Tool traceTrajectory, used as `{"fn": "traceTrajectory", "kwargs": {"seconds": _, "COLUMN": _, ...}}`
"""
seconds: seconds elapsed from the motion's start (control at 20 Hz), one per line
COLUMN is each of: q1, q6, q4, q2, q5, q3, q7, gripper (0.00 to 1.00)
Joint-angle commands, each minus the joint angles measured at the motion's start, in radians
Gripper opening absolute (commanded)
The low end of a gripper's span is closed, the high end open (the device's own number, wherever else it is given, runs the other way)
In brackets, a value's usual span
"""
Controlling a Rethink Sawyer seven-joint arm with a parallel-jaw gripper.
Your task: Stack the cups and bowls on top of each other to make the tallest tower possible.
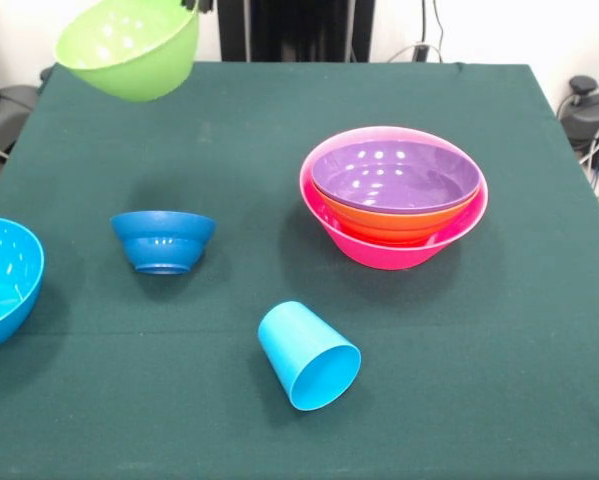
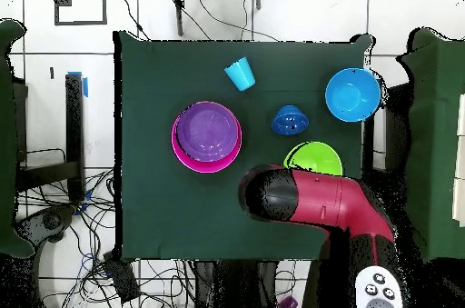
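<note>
Dark green cloth covers the table, which fills most of the front view; behind its far edge stands a white wall with the black pedestal at top centre and cables trailing at the upper right. In the overhead view the table sits on a pale tiled floor strewn with black cables, mostly at lower left.

At the upper left of the front view a lime green bowl hangs tilted above the table, its rim meeting the gripper at the top edge; only a dark tip of the gripper shows, so I cannot tell how its jaws stand. From overhead the red and black arm reaches in from the lower right, just below that bowl.

Right of centre stands the tower: a purple bowl nested in an orange bowl, nested in a pink bowl. A small dark blue bowl sits at centre left. A large sky blue bowl is cut by the left edge. A sky blue cup lies on its side at lower centre, mouth toward the lower right.
</note>
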Motion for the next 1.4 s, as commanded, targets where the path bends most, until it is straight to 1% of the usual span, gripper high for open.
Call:
{"fn": "traceTrajectory", "kwargs": {"seconds": 0.05, "q1": 0.055, "q6": 0.136, "q4": 0.026, "q2": -0.044, "q5": 0.043, "q3": 0.039, "q7": 0.093, "gripper": 0.00}}
{"fn": "traceTrajectory", "kwargs": {"seconds": 0.3, "q1": 0.100, "q6": 0.181, "q4": 0.009, "q2": -0.049, "q5": 0.062, "q3": 0.030, "q7": 0.126, "gripper": 0.00}}
{"fn": "traceTrajectory", "kwargs": {"seconds": 0.75, "q1": 0.201, "q6": 0.210, "q4": -0.001, "q2": -0.047, "q5": 0.112, "q3": -0.001, "q7": 0.219, "gripper": 0.00}}
{"fn": "traceTrajectory", "kwargs": {"seconds": 1.1, "q1": 0.243, "q6": 0.220, "q4": -0.040, "q2": -0.010, "q5": 0.141, "q3": -0.013, "q7": 0.260, "gripper": 0.00}}
{"fn": "traceTrajectory", "kwargs": {"seconds": 1.4, "q1": 0.246, "q6": 0.194, "q4": -0.060, "q2": 0.032, "q5": 0.143, "q3": -0.012, "q7": 0.281, "gripper": 0.00}}
